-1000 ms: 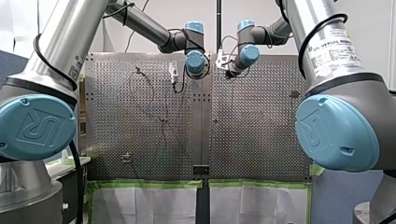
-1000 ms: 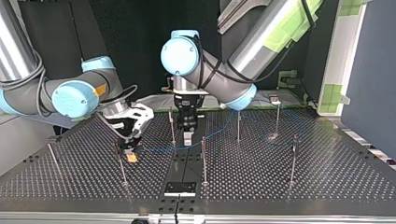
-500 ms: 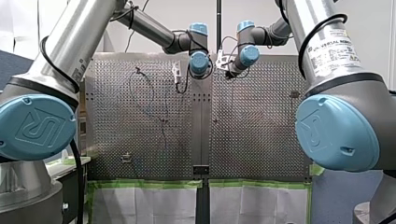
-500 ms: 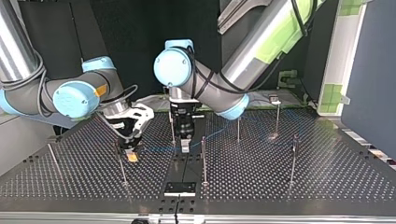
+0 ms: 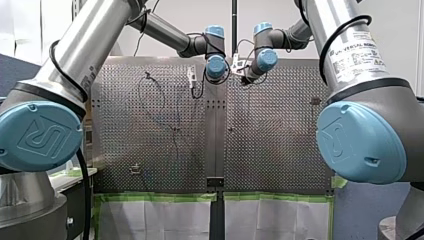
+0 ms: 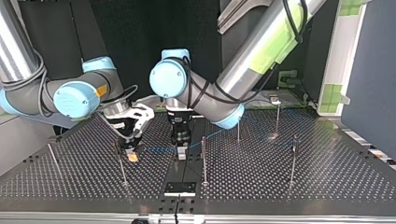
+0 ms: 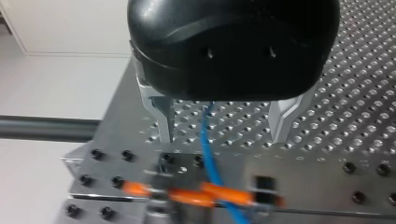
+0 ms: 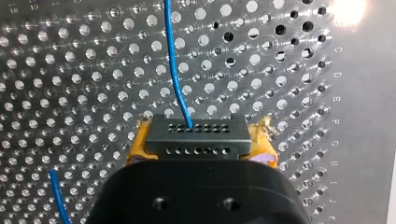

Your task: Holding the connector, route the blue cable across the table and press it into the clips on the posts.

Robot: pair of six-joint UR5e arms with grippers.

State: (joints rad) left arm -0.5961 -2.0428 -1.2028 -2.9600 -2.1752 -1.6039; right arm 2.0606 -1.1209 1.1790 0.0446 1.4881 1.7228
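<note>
- Right now my right pincer (image 8: 201, 145) is clenched on the connector (image 8: 196, 134). The grey block with its rows of small holes sits squarely between my yellow pads (image 8: 138, 145).
- From the connector's face the blue cable (image 8: 174, 70) leads away ahead of the pincer, over the perforated tabletop (image 8: 70, 70). A second short stretch of it shows beside the pincer's body.
- Seen in the top view, my right pincer (image 6: 131, 153) hangs tilted and low over the tabletop (image 6: 327, 177), between its middle and its left edge in that view. Whether the connector touches the surface I cannot tell.
- My left pincer (image 7: 226, 136) is released. Its two metal fingers (image 7: 161, 116) stand wide apart, and the blue cable (image 7: 208, 154) runs between them, touching neither.
- Ahead of those fingers lie blurred orange pieces (image 7: 210, 193), which the cable crosses. What they are I cannot tell.
- In the top view my left pincer (image 6: 181, 150) points straight down near the tabletop's middle, just beside a thin upright post (image 6: 203, 158).
- There the blue cable (image 6: 159, 150) stretches from my right pincer across to my left pincer. It then goes on toward the posts nearer the tabletop's far right corner in that view, where it grows faint.
- A small black plate (image 6: 180, 188) lies at the tabletop's near edge in that view.
</note>
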